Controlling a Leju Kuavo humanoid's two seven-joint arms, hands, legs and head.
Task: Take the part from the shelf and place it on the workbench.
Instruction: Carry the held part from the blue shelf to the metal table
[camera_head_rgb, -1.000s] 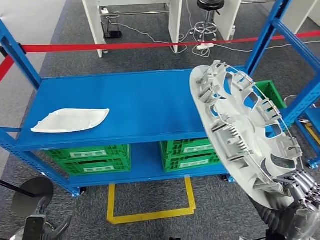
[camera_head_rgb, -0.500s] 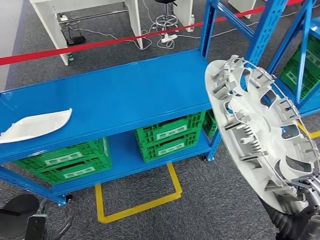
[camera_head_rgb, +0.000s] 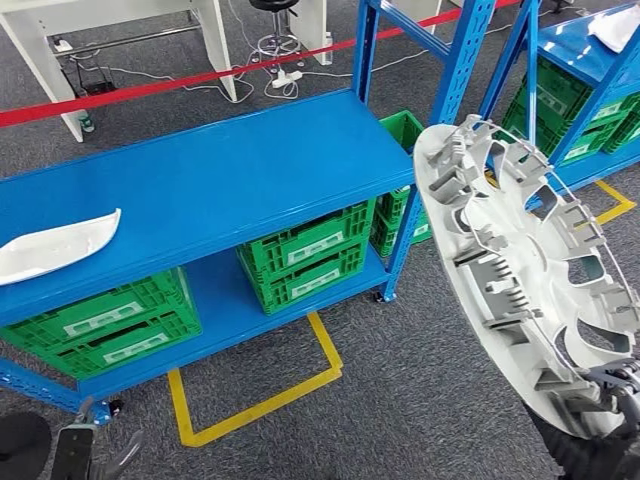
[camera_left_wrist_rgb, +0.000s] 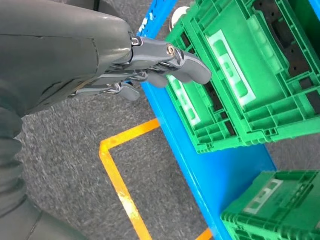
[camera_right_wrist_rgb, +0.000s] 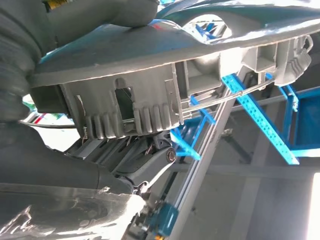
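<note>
Blue shelf top (camera_head_rgb: 226, 170) lies open save a white panel (camera_head_rgb: 53, 248) at its left end. Green crates (camera_head_rgb: 309, 255) fill the lower tier; blue uprights (camera_head_rgb: 460, 50) flank the right.

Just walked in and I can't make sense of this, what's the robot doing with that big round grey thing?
The robot's right hand grips a large grey wheel cover by its lower rim, carrying it tilted with the ribbed inner side facing the head camera. The cover is already off the blue shelf and hangs over the grey carpet to the shelf's right. The left hand holds nothing, hanging low near the green crates. A white curved part lies on the shelf's top level. A white workbench can be made out beyond the red tape.
</note>
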